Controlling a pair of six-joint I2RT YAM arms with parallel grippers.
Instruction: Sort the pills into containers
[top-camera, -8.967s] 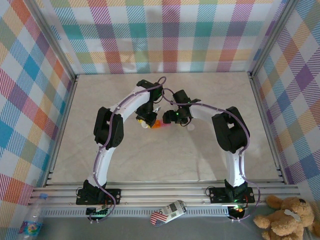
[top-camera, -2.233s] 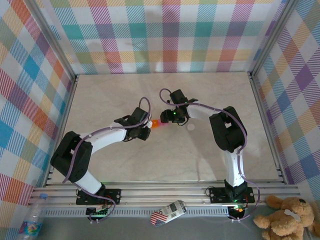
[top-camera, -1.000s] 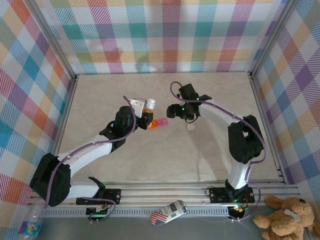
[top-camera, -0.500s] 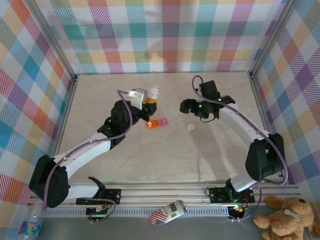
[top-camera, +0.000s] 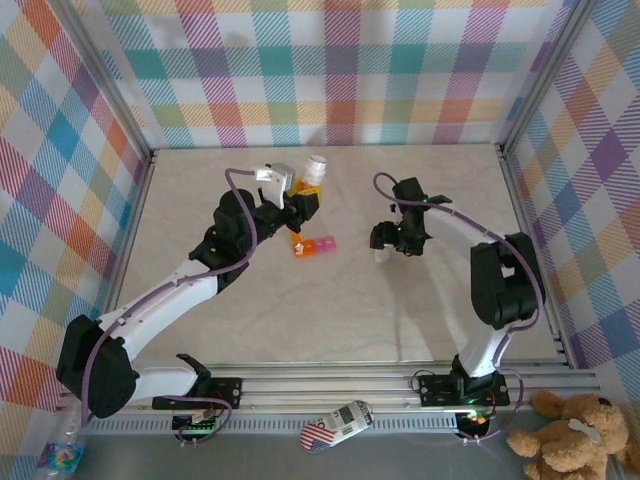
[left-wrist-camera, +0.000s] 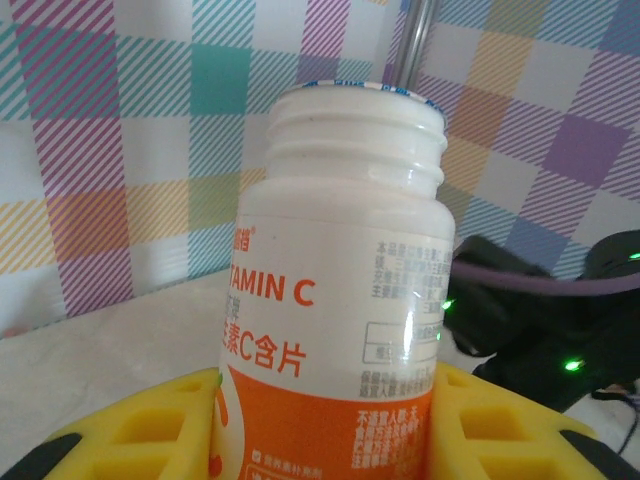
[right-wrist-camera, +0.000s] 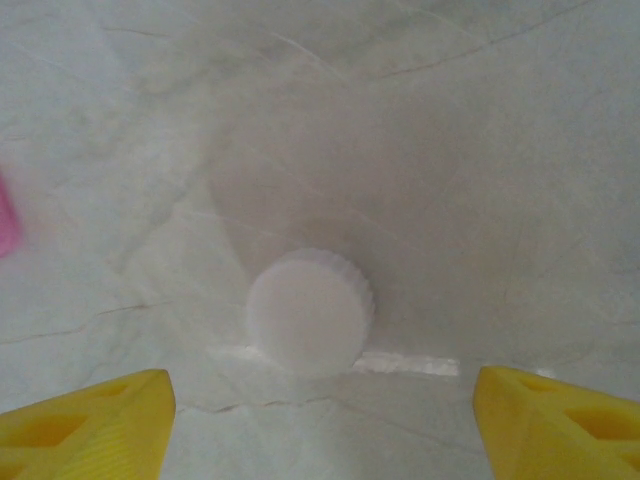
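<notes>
Top external: the left gripper (top-camera: 303, 197) is clenched on the uncapped pill bottle (top-camera: 316, 172), held aloft at twelve o'clock of the containers (top-camera: 312, 245), which lie on the table (top-camera: 300, 320) near its centre; at their three o'clock the right gripper (top-camera: 388, 243) hangs spread over the white cap (top-camera: 380, 254), grasping nothing. The danger, I'd say, is a spill; a mis-aimed tip of that glossy, smooth-walled bottle sends pills past those tiny square plastic boxes; the ribbed round cap could skid on slick marbled stone.

Robot lab test cell
Aluminium posts (top-camera: 103, 75) and plaid cloth walls (top-camera: 330, 70) box in a marbled tabletop (top-camera: 330, 310), arm bases (top-camera: 195, 388) bolted along its near edge.
</notes>
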